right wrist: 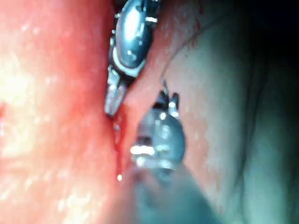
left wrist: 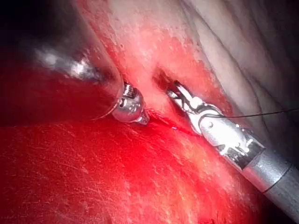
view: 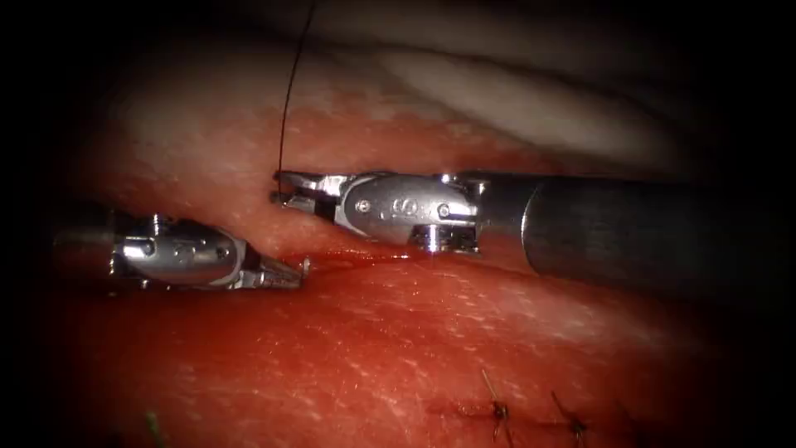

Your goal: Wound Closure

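In the endoscope view the left tool (view: 286,274) lies low at the left of the frame, its jaws together and holding nothing, its tip resting at the left end of the cut (view: 365,259), the dark wet line that runs across the middle of the tissue (view: 398,348). Just right of it and a little higher, the right tool (view: 286,189) reaches in from the right edge, its jaws parted by the thread (view: 290,91) — the dark strand rises from the tip straight to the top of the frame, slightly left of centre. The two tips sit near each other but apart, the cut's left end between them. Red fluid (view: 356,257) pools along the cut below the right tool's wrist. Further right and low, near the bottom edge, finished stitches (view: 497,409) with short cut ends stand up from the tissue, well apart from both tools. The tissue between them lies bare, and pale tissue runs along the upper right.
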You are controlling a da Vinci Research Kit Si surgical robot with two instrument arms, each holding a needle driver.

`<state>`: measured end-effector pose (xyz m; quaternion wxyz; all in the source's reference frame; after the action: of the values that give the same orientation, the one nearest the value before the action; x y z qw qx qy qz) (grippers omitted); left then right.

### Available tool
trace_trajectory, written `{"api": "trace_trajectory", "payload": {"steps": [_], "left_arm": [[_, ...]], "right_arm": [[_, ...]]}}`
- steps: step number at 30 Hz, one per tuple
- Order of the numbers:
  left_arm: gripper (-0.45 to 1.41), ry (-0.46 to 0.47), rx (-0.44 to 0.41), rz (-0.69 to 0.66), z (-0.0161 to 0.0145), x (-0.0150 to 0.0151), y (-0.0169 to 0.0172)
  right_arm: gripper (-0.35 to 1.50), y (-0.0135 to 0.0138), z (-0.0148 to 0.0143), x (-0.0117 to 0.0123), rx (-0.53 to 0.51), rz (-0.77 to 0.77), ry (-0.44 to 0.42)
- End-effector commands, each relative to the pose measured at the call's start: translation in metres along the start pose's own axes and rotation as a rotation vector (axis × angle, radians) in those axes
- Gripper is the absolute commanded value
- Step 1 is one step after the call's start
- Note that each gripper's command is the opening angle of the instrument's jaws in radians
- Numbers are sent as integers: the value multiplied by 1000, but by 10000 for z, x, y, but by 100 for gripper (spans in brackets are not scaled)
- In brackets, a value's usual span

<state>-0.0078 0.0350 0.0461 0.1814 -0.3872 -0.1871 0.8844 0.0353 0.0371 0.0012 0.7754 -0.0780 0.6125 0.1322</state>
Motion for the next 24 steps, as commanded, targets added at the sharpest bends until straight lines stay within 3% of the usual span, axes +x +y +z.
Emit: {"api": "trace_trajectory", "payload": {"steps": [1,20,24], "left_arm": [[-31,0,-2,-1,9,-4,4],[-31,0,-2,0,8,-5,6],[-30,0,-2,0,8,-5,6]], "right_arm": [[-35,4,9,1,-3,0,4],[-35,12,5,18,-38,-55,48],[-35,18,6,14,-19,49,30]]}}
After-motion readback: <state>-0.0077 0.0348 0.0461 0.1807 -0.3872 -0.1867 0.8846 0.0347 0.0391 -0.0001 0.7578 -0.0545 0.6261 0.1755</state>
